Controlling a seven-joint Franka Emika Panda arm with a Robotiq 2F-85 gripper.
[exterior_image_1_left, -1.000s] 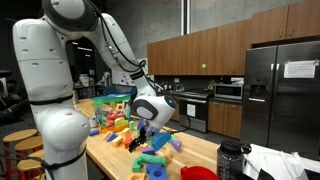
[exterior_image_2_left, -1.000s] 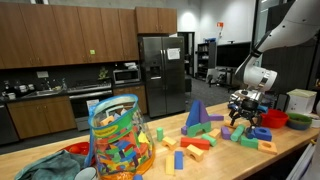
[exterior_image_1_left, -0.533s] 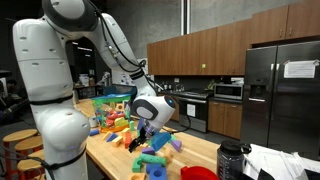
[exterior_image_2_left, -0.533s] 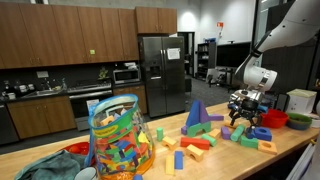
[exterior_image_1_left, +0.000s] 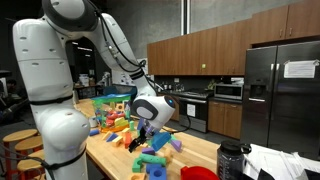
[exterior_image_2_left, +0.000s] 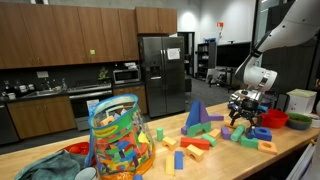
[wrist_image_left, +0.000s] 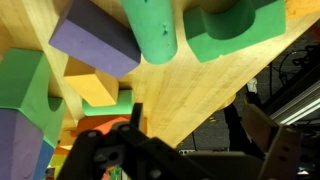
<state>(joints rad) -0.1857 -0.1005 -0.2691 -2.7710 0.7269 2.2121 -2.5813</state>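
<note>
My gripper (exterior_image_1_left: 143, 134) hangs just above a wooden table (exterior_image_1_left: 205, 150) among scattered foam blocks; it also shows in an exterior view (exterior_image_2_left: 243, 113). In the wrist view its jaws (wrist_image_left: 195, 125) are open with bare wood and the floor past the table's edge between them. Nearest to them lie a green cylinder (wrist_image_left: 150, 25), a purple block (wrist_image_left: 95, 45), a green arch block (wrist_image_left: 235, 28) and a yellow block (wrist_image_left: 90, 85). None of them touches the fingers.
A mesh bag full of blocks (exterior_image_2_left: 120, 135) stands on the table, with a tall purple wedge (exterior_image_2_left: 196, 117) beside it. A red bowl (exterior_image_2_left: 275, 119) and a black bottle (exterior_image_1_left: 232, 160) sit near the table's end. Kitchen cabinets and a fridge (exterior_image_2_left: 160, 70) stand behind.
</note>
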